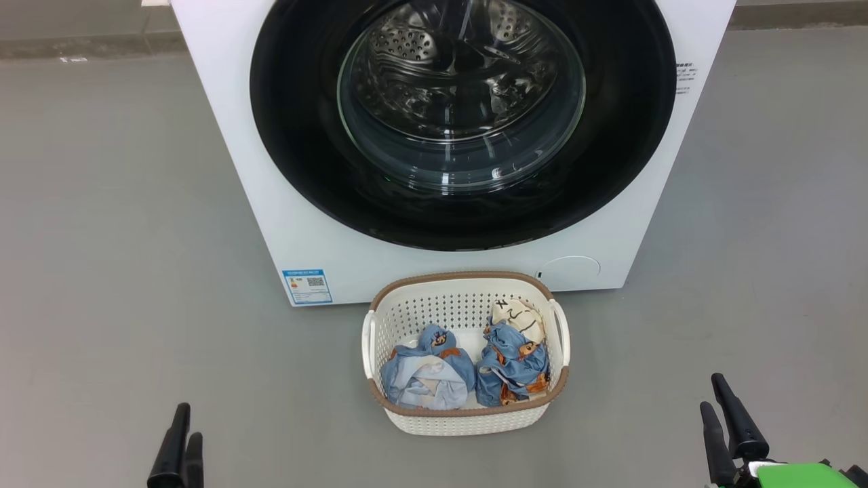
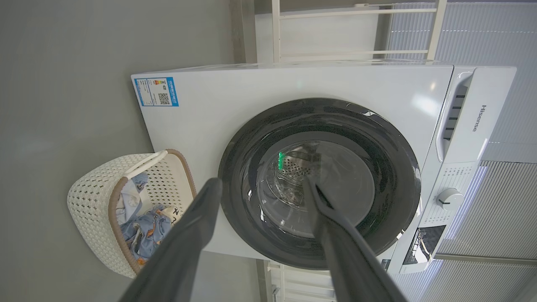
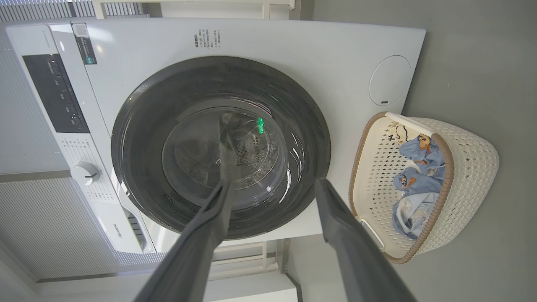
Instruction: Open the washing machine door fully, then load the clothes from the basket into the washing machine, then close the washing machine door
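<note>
The white washing machine stands ahead with its round black-framed door shut flat against the front; the steel drum shows through the glass. The cream basket sits on the floor right before it. Inside lie the clothes: one light-blue bundle at the left and another with a cream patch at the right. My left gripper is low at the lower left, open and empty. My right gripper is low at the lower right, open and empty. Both are well back from the basket and the door.
Grey floor spreads on both sides of the machine and basket. A blue label marks the machine's lower left corner, and a round flap its lower right. The control panel and dial sit along the machine's top. White railing and slatted panels stand behind the machine.
</note>
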